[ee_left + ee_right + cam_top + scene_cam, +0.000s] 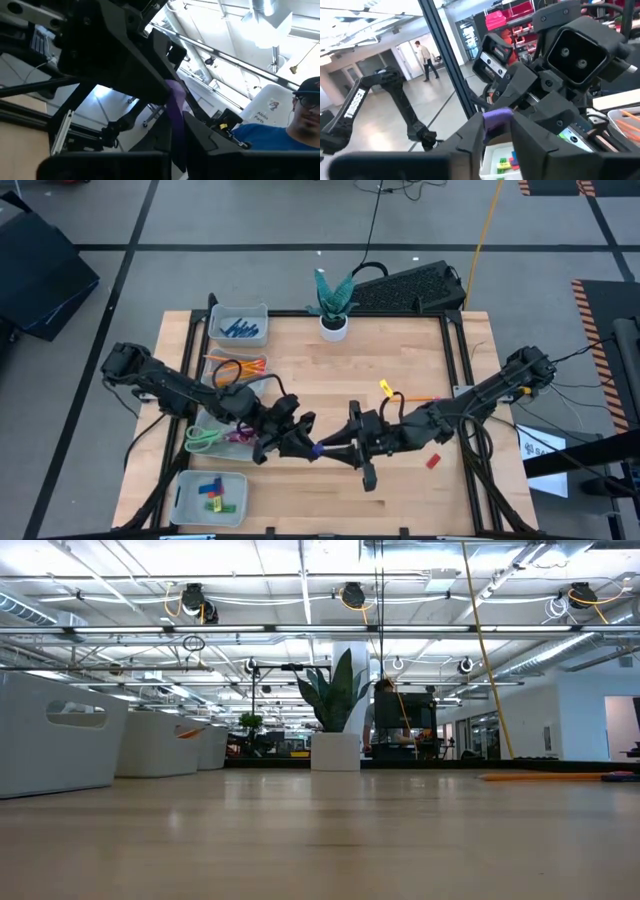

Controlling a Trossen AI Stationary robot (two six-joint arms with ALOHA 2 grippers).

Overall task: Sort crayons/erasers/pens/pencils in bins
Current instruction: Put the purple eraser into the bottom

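Two black jointed arms (pixel 170 388) trailing black cables

A wooden counter (pixel 330 390) with a black frame stands on a grey floor. At its far edge sits a white pot (pixel 334 328) holding a green plant (pixel 333 292), with a black case (pixel 410 287) just behind it. A person in a blue shirt (pixel 272 140) and glasses shows beyond the counter.
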